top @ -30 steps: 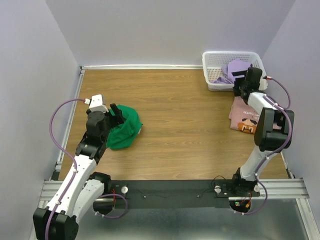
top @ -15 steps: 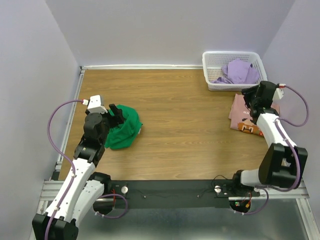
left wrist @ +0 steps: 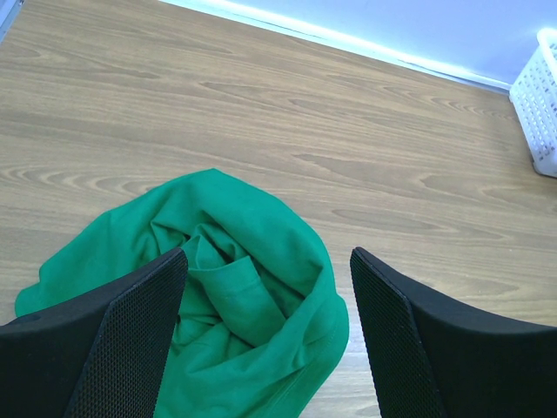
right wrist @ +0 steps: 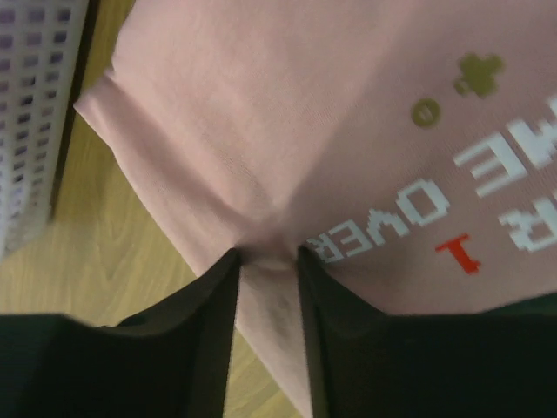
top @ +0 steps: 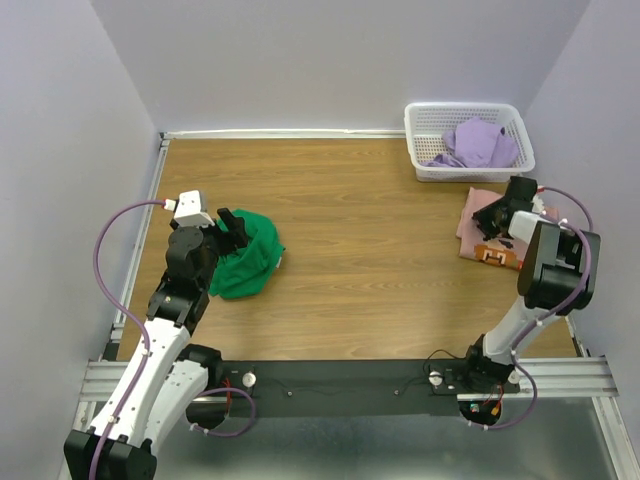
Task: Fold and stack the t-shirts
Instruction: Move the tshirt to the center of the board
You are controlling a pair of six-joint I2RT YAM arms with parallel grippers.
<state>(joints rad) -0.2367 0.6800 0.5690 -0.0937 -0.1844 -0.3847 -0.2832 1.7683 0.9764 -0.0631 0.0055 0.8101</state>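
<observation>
Pink t-shirt printed, fold pinched in right jaws; green t-shirt crumpled, left jaws spread.

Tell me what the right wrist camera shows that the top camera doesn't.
Only the right wrist view: the right gripper pinching a ridge of the pink t-shirt near its edge, and the shirt's white printed lettering close up. Only the top view: the green t-shirt crumpled beside the open left gripper, and the lavender t-shirt in the basket. Both: the pink t-shirt lying beside the white basket on the wooden table.
</observation>
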